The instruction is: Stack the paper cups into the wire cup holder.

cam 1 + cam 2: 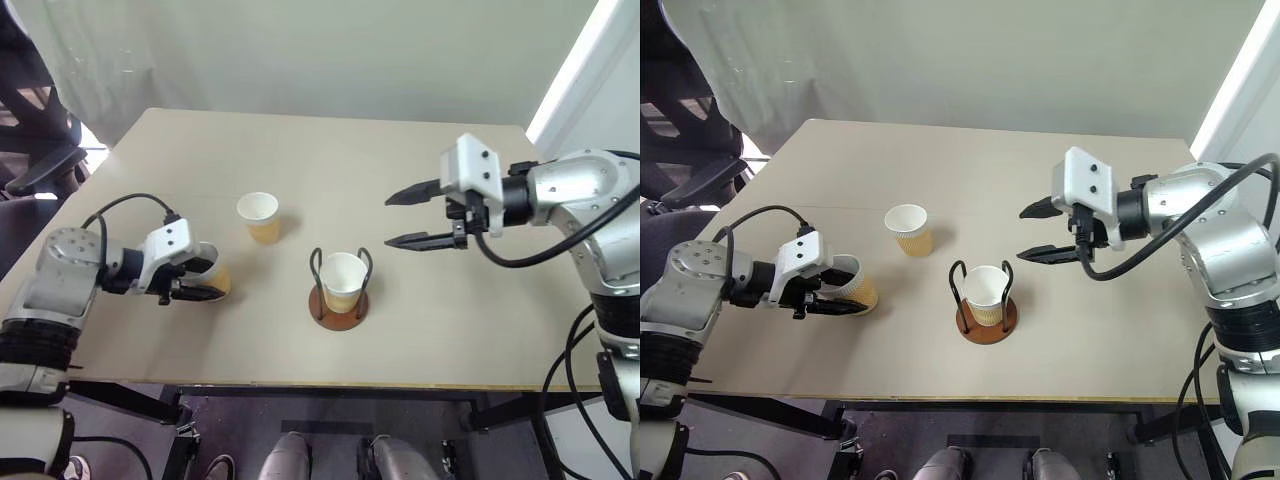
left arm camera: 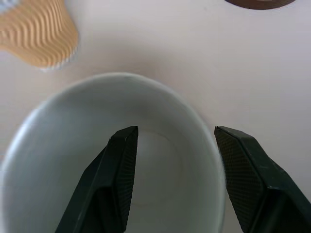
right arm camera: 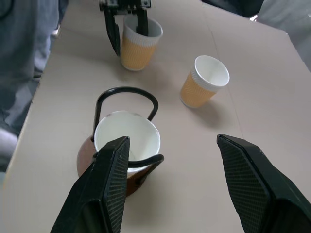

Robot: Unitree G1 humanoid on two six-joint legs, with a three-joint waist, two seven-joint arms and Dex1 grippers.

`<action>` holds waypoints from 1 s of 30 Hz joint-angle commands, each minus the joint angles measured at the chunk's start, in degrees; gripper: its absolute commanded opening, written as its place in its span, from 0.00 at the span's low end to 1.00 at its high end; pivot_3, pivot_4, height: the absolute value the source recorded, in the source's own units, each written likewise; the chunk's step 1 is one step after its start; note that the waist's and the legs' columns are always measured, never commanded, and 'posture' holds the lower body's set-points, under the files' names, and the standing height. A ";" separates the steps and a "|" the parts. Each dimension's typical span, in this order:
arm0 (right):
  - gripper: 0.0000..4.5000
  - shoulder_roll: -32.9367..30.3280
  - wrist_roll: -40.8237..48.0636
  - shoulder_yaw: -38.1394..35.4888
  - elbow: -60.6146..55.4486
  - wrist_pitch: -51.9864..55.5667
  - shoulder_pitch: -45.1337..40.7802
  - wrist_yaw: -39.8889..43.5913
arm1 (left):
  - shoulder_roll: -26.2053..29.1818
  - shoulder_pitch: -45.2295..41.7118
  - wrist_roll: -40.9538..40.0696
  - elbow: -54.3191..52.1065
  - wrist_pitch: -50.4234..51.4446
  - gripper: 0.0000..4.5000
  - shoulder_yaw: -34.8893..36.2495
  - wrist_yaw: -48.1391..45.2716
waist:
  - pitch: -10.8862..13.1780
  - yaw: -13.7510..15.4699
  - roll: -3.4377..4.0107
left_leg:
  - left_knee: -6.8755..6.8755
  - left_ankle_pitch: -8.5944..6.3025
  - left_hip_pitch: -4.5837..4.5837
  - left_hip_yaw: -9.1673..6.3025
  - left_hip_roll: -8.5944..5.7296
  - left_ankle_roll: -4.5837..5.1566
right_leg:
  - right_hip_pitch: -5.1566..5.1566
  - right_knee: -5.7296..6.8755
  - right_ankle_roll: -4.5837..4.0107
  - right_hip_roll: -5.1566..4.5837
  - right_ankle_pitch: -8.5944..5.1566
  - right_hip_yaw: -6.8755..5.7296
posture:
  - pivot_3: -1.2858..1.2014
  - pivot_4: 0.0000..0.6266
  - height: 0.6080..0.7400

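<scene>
Left tool (image 1: 830, 293) at the near left of the worktop (image 1: 1090, 180): its two black fingers (image 2: 121, 165) straddle the wall of a paper cup (image 1: 853, 281), one finger inside the white mouth and the other outside the wall; the jaws stand apart, and whether they press the wall cannot be told. This cup stands on the worktop, leaning slightly. Right tool (image 1: 408, 218), raised above the right half of the worktop and pointing toward the robot's left: released, fingers wide apart and holding nothing. Just left of and below its fingertips stands the wire cup holder (image 1: 339, 305), a reddish-brown disc base with two black wire loops, placed near the middle of the worktop toward the near edge. A second paper cup (image 1: 342, 281) sits upright inside the holder, between the loops, its white rim level with the loop tops. A third paper cup (image 1: 259, 217) stands upright and free on the worktop, beyond and between the left tool and the holder, apart from both.
</scene>
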 commanded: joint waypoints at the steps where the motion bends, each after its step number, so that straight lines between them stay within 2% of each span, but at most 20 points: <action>1: 0.64 -0.53 16.48 -14.54 -4.34 8.94 3.55 -0.02 | -0.66 -1.39 0.83 0.30 -1.76 0.60 0.32 -0.30 | 0.00 0.11 0.00 | 0.02 0.00 -0.04 0.00 -0.01 0.01 | 0.01 -0.02 0.01 0.00 0.00 0.00 | 0.52 0.24 1.00; 3: 0.64 -0.79 22.39 -19.85 -5.56 12.08 7.48 -1.47 | -0.92 -1.65 1.06 0.64 -2.11 0.60 0.28 -0.59 | -0.01 0.17 -0.02 | 0.07 0.00 -0.03 0.00 -0.02 0.03 | 0.08 -0.05 0.05 0.00 -0.01 0.00 | 0.52 0.24 1.00; 5: 0.65 -0.11 26.51 -25.56 -8.57 12.94 14.93 -3.21 | -1.19 -2.37 1.46 1.41 -2.55 0.51 -0.02 -1.05 | -0.06 0.28 -0.09 | 0.16 -0.01 0.02 0.01 -0.03 0.04 | 0.19 -0.06 0.08 0.01 -0.03 0.01 | 0.52 0.24 1.00; 8: 0.65 2.59 27.02 -29.79 -13.16 8.91 24.84 -6.70 | -1.70 -4.05 2.16 3.14 -3.43 0.31 -0.43 -1.99 | -0.07 0.30 -0.11 | 0.24 -0.03 0.13 -0.02 -0.03 0.09 | 0.36 -0.07 0.18 0.01 -0.07 0.02 | 0.52 0.24 1.00; 12: 0.65 4.13 26.12 -30.36 -16.00 5.33 32.81 -9.32 | -2.72 -7.42 3.14 6.17 -5.27 0.01 -1.23 -3.60 | -0.02 0.09 -0.04 | 0.34 0.05 0.13 0.02 -0.07 0.21 | 0.37 -0.07 0.31 0.01 -0.03 0.07 | 0.52 0.24 1.00; 17: 0.65 3.19 26.97 -30.57 -16.49 3.46 35.39 -12.07 | -3.95 -12.64 4.01 10.42 -8.09 0.01 -1.59 -6.81 | -0.03 -0.23 -0.05 | 0.47 0.20 0.12 0.02 -0.11 0.37 | 0.46 -0.15 0.51 0.01 0.21 0.15 | 0.52 0.24 1.00; 21: 0.65 1.96 27.36 -31.45 -17.02 2.31 37.26 -12.71 | -5.20 -18.59 0.92 9.09 -6.21 0.01 -2.46 -12.34 | -0.03 0.04 -0.05 | 0.59 0.24 0.02 0.00 -0.15 0.44 | 0.51 -0.25 0.59 0.01 0.26 0.20 | 0.52 0.24 1.00; 23: 0.65 1.73 28.13 -31.73 -17.98 2.26 38.07 -13.72 | -5.24 -22.93 -3.08 7.17 -4.48 0.01 -5.16 -13.05 | -0.03 0.32 -0.05 | 0.61 0.25 -0.07 -0.05 -0.20 0.46 | 0.51 -0.32 0.74 0.01 0.29 0.21 | 0.52 0.24 1.00; 26: 0.65 1.30 28.70 -32.42 -19.22 1.97 39.65 -14.87 | -7.48 -34.78 -12.15 6.05 -2.32 0.01 -10.68 -13.05 | -0.02 1.12 -0.07 | 0.77 0.22 -0.35 -0.17 -0.25 0.52 | 0.47 -0.49 0.89 0.01 0.34 0.18 | 0.52 0.24 1.00; 30: 0.65 1.81 29.54 -31.83 -21.60 1.63 41.25 -17.63 | -12.32 -48.07 -21.58 10.81 -3.51 0.01 -18.72 -13.05 | -0.01 1.25 -0.04 | 1.14 -0.08 -0.81 -0.15 -0.37 0.87 | 0.34 -0.85 1.18 -0.12 0.52 0.18 | 0.52 0.24 1.00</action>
